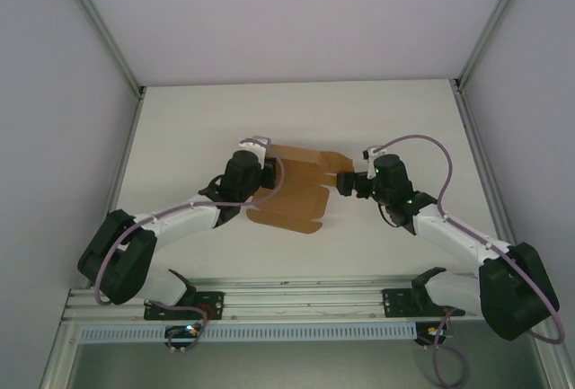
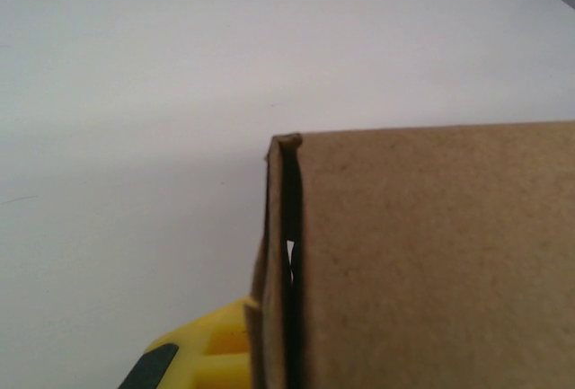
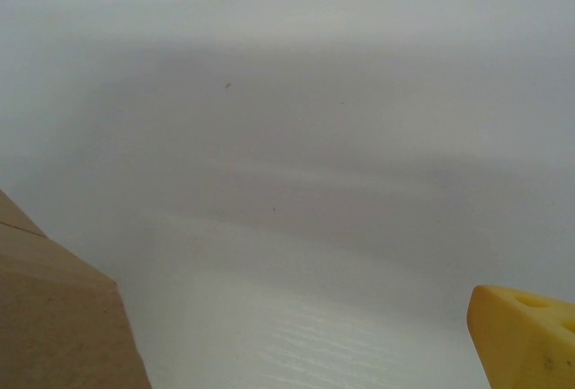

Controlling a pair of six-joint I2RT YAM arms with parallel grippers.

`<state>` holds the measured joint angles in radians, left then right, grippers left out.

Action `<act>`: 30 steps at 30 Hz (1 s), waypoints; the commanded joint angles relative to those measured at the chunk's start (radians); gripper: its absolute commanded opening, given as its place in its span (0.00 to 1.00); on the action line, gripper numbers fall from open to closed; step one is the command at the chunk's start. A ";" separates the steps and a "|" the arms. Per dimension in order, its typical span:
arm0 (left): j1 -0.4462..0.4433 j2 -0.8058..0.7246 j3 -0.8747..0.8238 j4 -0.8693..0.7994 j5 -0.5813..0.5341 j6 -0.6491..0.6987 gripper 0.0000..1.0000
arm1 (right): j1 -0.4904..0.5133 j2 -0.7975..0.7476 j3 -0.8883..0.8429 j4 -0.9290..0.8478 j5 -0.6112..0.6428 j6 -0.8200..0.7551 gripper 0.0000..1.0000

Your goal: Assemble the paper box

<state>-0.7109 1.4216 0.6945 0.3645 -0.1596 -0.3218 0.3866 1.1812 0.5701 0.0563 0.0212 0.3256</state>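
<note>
One partly folded paper box (image 1: 296, 193) is shown at the middle of the table (image 1: 180, 119). Its left edge is pinched in the closed left jaws. The empty right jaws, spread wide, are poised just beside the right flap (image 1: 331, 163), probably to be gripped and folded next.

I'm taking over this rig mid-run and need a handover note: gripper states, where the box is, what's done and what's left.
Left gripper: shut on the left edge of the paper box. The left wrist view shows doubled cardboard next to its yellow fingers.
Right gripper: open, at the box's right edge, not clamped on it.
Box: mid-table, between the two arms, with its near flaps spread out.
Done: one edge is gripped and a panel looks folded over.
Left: fold and tuck the spread flaps; it is not a closed box yet.
</note>
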 commanded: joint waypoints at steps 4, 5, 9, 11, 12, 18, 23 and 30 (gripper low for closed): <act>0.008 -0.006 0.038 -0.040 -0.012 0.001 0.00 | -0.003 0.036 0.027 0.080 -0.067 0.022 1.00; 0.009 -0.002 0.040 -0.043 -0.020 0.002 0.00 | -0.003 0.036 0.032 0.066 -0.066 0.016 1.00; 0.016 -0.002 0.039 -0.050 -0.036 -0.003 0.00 | -0.007 0.009 0.044 -0.031 -0.024 -0.009 1.00; 0.021 -0.003 0.038 -0.050 -0.032 -0.006 0.00 | -0.015 -0.007 0.029 -0.048 -0.020 -0.008 1.00; 0.023 -0.004 0.037 -0.050 -0.030 -0.008 0.00 | -0.017 -0.013 0.020 -0.052 -0.021 -0.004 1.00; 0.032 -0.003 0.036 -0.047 -0.023 -0.007 0.00 | -0.033 -0.045 -0.018 -0.043 -0.040 0.002 1.00; 0.032 0.000 0.037 -0.035 0.011 -0.018 0.00 | -0.035 0.008 -0.015 0.017 -0.100 0.015 1.00; 0.031 0.009 0.045 -0.028 0.027 -0.029 0.00 | -0.034 0.079 0.037 0.172 -0.220 0.033 1.00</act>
<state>-0.6853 1.4246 0.7101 0.3248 -0.1570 -0.3222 0.3565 1.2446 0.5674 0.1307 -0.1162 0.3378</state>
